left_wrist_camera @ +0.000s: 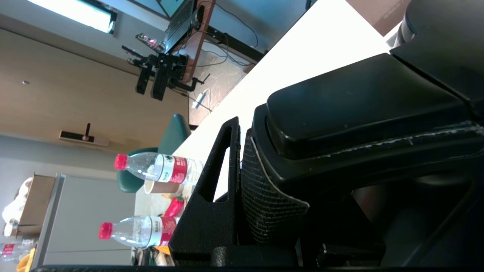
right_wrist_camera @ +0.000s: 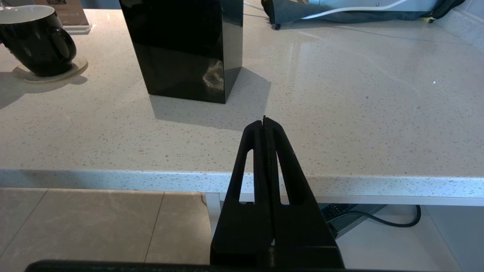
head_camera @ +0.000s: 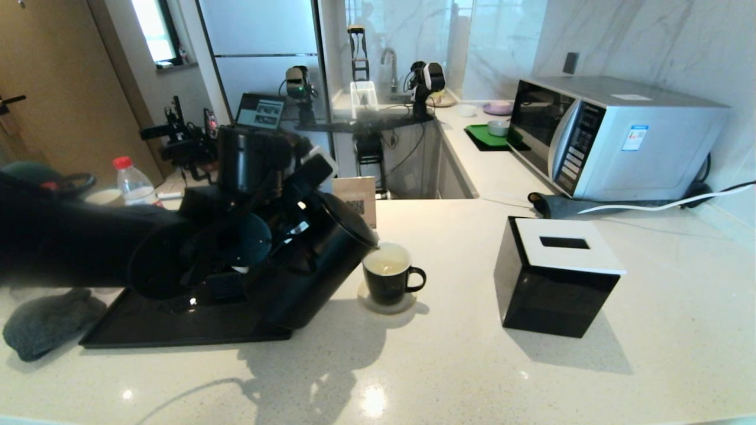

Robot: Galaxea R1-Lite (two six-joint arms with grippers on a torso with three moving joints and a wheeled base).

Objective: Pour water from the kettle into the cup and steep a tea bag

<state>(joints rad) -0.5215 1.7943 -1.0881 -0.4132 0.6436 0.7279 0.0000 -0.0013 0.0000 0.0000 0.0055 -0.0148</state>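
Daylight pours in from the window (head_camera: 155, 29) far behind the left claw (head_camera: 277, 195), bright enough to blow it out white. The counter (head_camera: 472, 366) throws glare spots near its front edge, and the kettle (head_camera: 307, 265) casts a soft shadow toward the camera. The tissue box (head_camera: 555, 277) does the same. Straight lines bow at the head view's edges. In the left wrist view the counter beyond the claw burns pure white, and the kettle handle (left_wrist_camera: 363, 109) up close looks soft.
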